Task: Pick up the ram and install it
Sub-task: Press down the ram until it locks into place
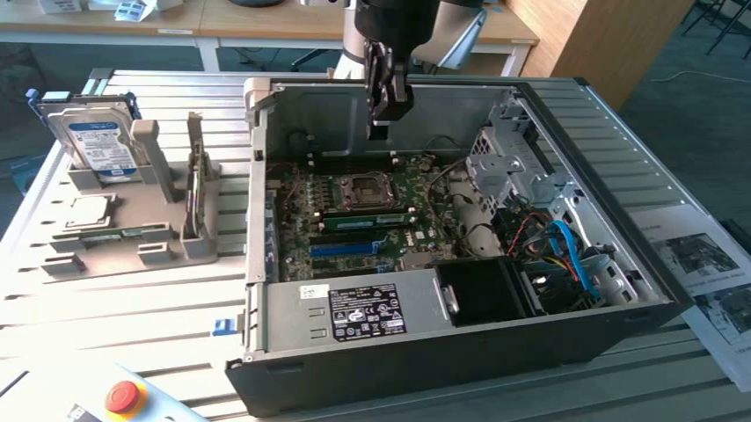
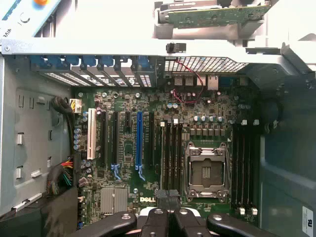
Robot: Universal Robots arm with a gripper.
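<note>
Claw (image 1: 378,134) clenched, holding nothing, above motherboard (image 2: 148,148) marked "DELL".

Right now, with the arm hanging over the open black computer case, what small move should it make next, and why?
Probably shift toward the long green ram stick in the grey holder: the shut gripper looks empty above the case.

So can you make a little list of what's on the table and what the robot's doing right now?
tool: shut, holding nothing, above the board
computer case: open, on the table
board: green, inside the case
ram: one stick seated on the board; another upright in the grey holder, at the exterior view's left
holder: grey, beside the case
hard drive: upright in the holder
red button: near table corner
</note>
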